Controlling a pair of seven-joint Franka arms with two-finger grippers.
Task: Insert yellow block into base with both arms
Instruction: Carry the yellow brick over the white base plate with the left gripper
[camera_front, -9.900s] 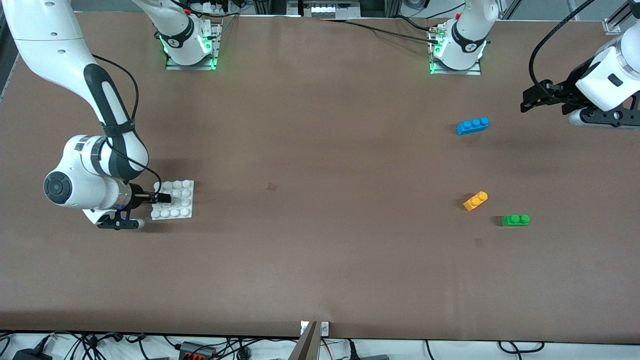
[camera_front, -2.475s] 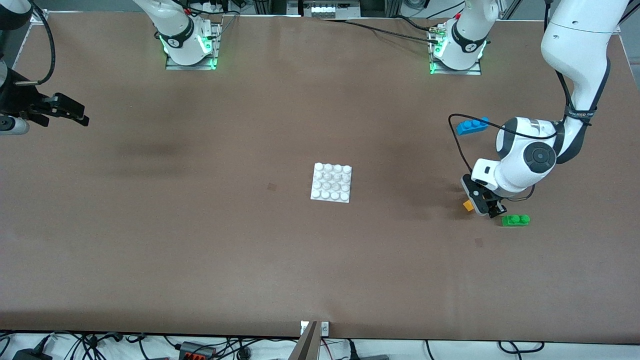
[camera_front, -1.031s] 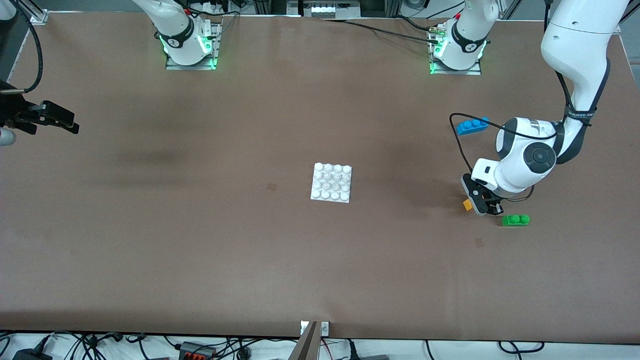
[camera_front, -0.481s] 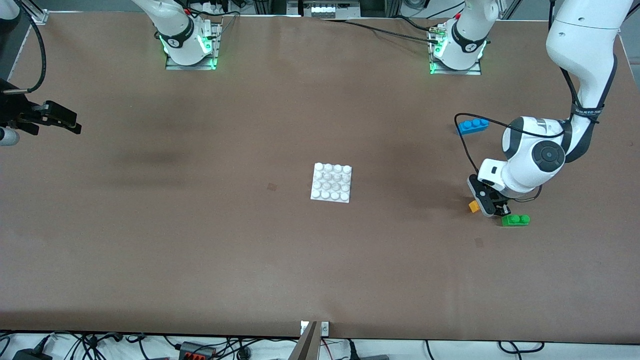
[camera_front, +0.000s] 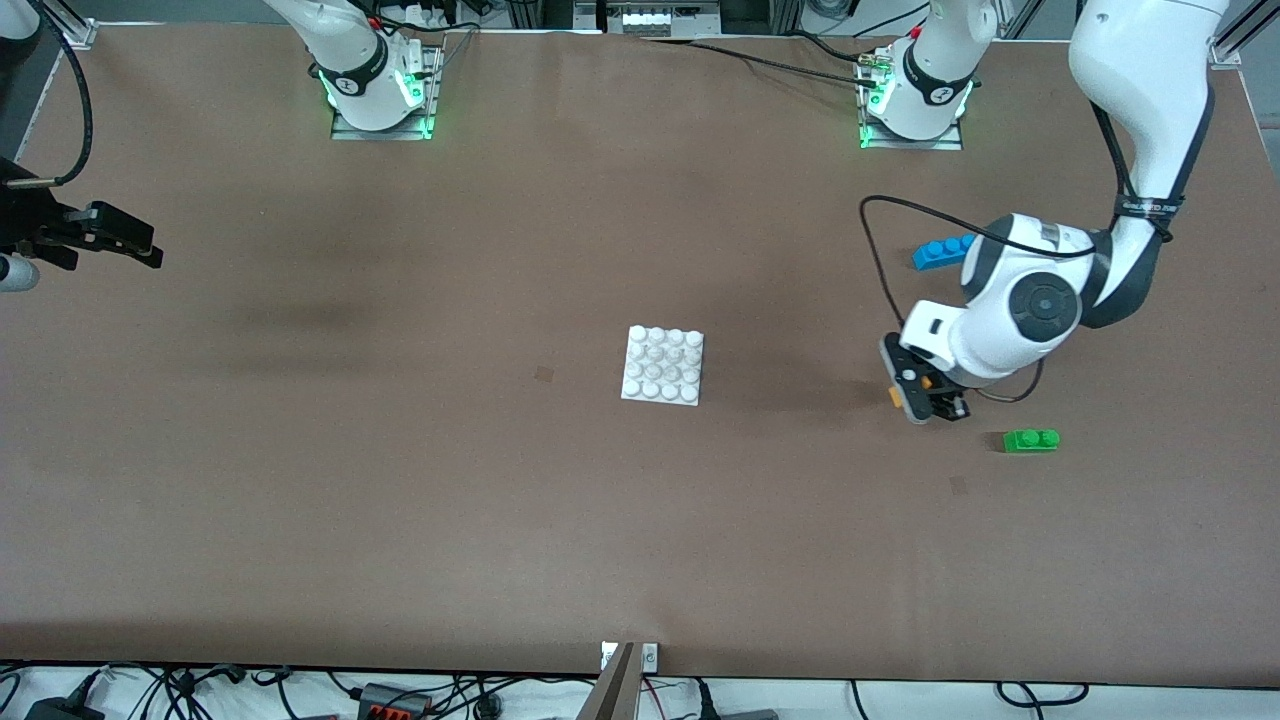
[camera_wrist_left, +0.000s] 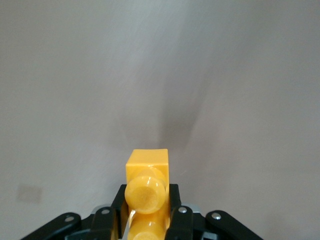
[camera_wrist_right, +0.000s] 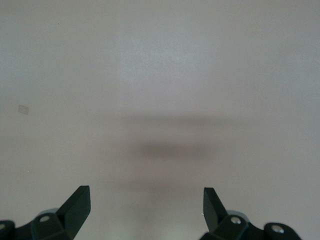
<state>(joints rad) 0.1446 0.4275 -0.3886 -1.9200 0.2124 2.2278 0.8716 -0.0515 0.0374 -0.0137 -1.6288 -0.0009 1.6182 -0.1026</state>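
Note:
My left gripper (camera_front: 912, 392) is shut on the yellow block (camera_front: 895, 396) and holds it just above the table, between the base and the green brick. In the left wrist view the yellow block (camera_wrist_left: 146, 192) sits between the two black fingers (camera_wrist_left: 116, 216), studs facing the camera. The base (camera_front: 663, 365), a white square plate with round studs, lies flat at the table's middle, well apart from the block. My right gripper (camera_front: 125, 240) is open and empty, waiting up over the right arm's end of the table. The right wrist view shows my right gripper (camera_wrist_right: 145, 200) with fingertips wide apart over bare table.
A green two-stud brick (camera_front: 1031, 440) lies on the table close to my left gripper, nearer the front camera. A blue three-stud brick (camera_front: 938, 252) lies farther from the camera, partly hidden by the left arm's wrist. Both arm bases stand along the top edge.
My left gripper has lifted the yellow block off the table and carried it toward the base, away from the green brick. The right arm has moved up.

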